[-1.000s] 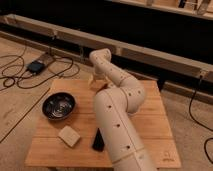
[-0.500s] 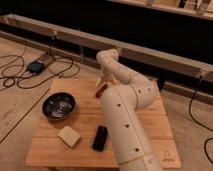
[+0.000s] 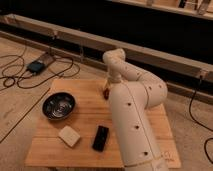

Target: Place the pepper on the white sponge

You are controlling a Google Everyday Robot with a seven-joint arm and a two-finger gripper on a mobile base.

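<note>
Arm [image 3: 132, 117] doubled back, gripper [image 3: 106, 88] low over far side of table [image 3: 87, 119], jaws pinching the pepper [image 3: 106, 93].

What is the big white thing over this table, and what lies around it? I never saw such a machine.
The white jointed shape is a robot arm, seen by one camera looking down past it. Its pincer is near the far side of the wooden table, mostly hidden behind the arm. A small dark red pepper shows there; whether it is held, I cannot tell. On the table lie a metal bowl, a white sponge and a black phone.
</note>
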